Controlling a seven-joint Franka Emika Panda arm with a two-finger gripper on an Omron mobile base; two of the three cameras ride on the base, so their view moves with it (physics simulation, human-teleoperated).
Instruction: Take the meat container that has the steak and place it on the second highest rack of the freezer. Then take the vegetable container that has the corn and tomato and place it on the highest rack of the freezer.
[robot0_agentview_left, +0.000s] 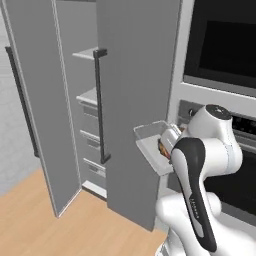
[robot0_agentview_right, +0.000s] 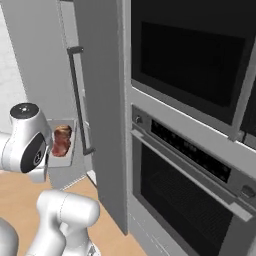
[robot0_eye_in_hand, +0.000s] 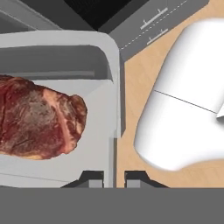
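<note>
The meat container (robot0_eye_in_hand: 65, 57) is a shallow light-grey tray with the dark red-brown steak (robot0_eye_in_hand: 37, 122) lying in it. My gripper (robot0_eye_in_hand: 114, 177) is shut on the tray's rim, one fingertip on each side of the wall. In the base views the container (robot0_agentview_left: 150, 145) hangs in the air in front of the freezer (robot0_agentview_left: 67, 75), whose interior is open, and the steak (robot0_agentview_right: 62, 140) shows inside the container (robot0_agentview_right: 67, 156). The highest rack (robot0_agentview_left: 87, 53) and the second highest rack (robot0_agentview_left: 89, 96) are bare. The vegetable container, corn and tomato are out of view.
Grey drawers (robot0_agentview_left: 92, 136) sit under the lower shelf. A grey door panel with a long dark bar handle (robot0_agentview_left: 100, 105) stands between the tray and the shelves. The black-fronted oven (robot0_agentview_right: 200, 65) rises on the right. Wooden floor (robot0_agentview_left: 30, 220) lies below.
</note>
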